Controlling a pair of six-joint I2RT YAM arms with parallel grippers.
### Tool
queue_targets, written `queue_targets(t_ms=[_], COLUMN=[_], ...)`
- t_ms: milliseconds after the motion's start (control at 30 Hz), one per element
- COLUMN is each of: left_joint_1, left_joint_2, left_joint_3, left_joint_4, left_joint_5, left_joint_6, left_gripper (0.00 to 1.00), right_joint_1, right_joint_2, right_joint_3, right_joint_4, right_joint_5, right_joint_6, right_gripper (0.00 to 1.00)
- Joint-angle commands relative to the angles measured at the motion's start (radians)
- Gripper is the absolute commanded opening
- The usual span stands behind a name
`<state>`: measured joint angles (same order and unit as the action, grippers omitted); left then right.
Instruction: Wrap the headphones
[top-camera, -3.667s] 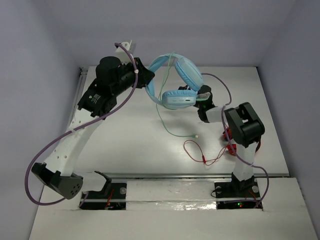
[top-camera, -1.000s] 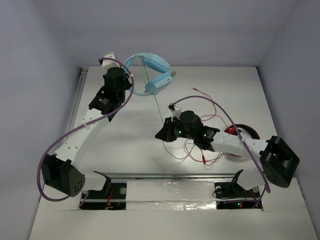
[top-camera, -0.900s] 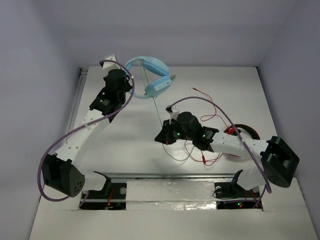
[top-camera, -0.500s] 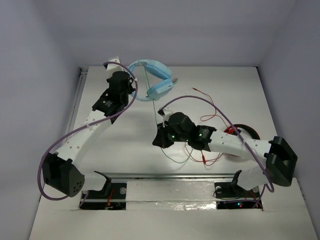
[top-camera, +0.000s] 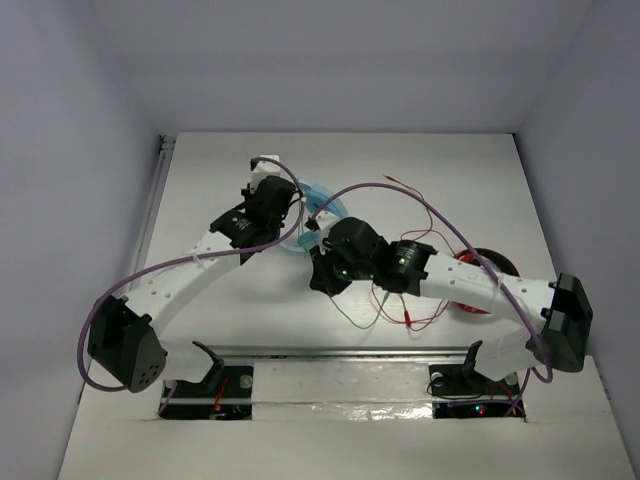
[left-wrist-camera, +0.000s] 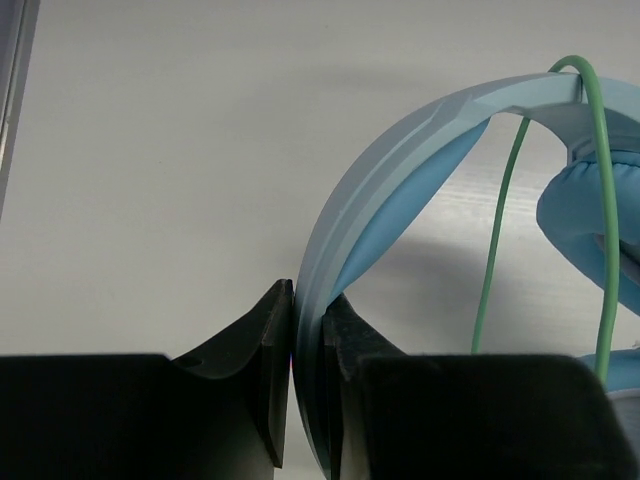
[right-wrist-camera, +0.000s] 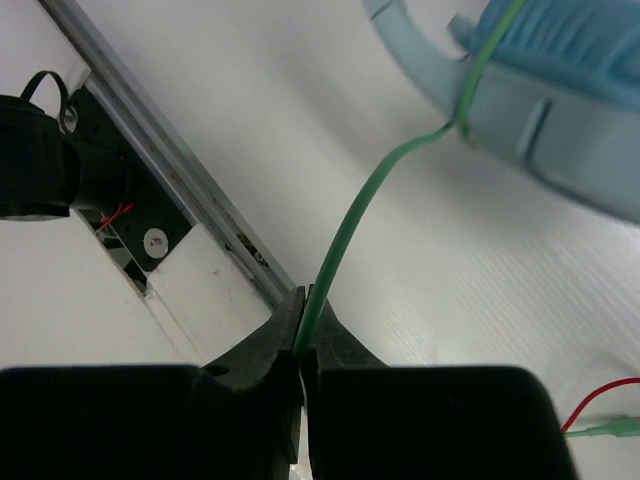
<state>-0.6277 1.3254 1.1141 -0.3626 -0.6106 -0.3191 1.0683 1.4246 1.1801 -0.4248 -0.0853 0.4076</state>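
The headphones (top-camera: 322, 192) are light blue and mostly hidden under both arms in the top view. My left gripper (top-camera: 293, 232) (left-wrist-camera: 308, 310) is shut on their wide headband (left-wrist-camera: 400, 170), with a padded ear cup (left-wrist-camera: 590, 220) to the right. The thin green cable (left-wrist-camera: 500, 230) loops over the headband. My right gripper (top-camera: 318, 272) (right-wrist-camera: 305, 320) is shut on that green cable (right-wrist-camera: 370, 210), which runs up to an ear cup (right-wrist-camera: 570, 60). The cable's loose tail (top-camera: 350, 315) lies on the table near the front.
Smaller red headphones (top-camera: 490, 265) lie under the right arm, their red cable (top-camera: 420, 215) spread over the table's middle right. A metal rail (top-camera: 350, 350) runs along the near edge, another rail (top-camera: 155, 200) along the left side. A red wire (right-wrist-camera: 600, 405) shows beside the right fingers.
The left arm has brought the headphones down from the back toward the table's middle. The right gripper, open before and now shut on the cable, has moved a good way toward the front.
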Motion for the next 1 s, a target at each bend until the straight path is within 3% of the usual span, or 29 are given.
queue_targets(t_ms=[0,333,533,767,967], left_joint_1=[-0.009,-0.119,-0.133,-0.133,-0.133], left_joint_2=[-0.009,-0.061,-0.124,-0.190,-0.239], left_joint_3=[0.070,0.009,-0.045,-0.086,-0.108], left_joint_4=[-0.053,-0.143,-0.113,-0.087,-0.101], left_joint_5=[0.005,0.230,0.258,0.376,0.453], left_joint_6=[0.044,0.201,0.209,0.209,0.193], left_gripper=[0.00,0.00,0.00,0.00,0.00], right_joint_1=[0.009,0.009,0.009,-0.037,-0.062], right_joint_2=[0.011,0.091,0.096,0.048,0.016], right_joint_3=[0.090,0.260,0.325,0.302,0.289], right_joint_4=[-0.078,-0.248,-0.295,-0.240,-0.137], right_joint_5=[0.059,0.314,0.470,0.584,0.657], right_joint_6=[-0.096,-0.243,-0.257,-0.234,-0.214], right_gripper=[0.00,0.00,0.00,0.00,0.08])
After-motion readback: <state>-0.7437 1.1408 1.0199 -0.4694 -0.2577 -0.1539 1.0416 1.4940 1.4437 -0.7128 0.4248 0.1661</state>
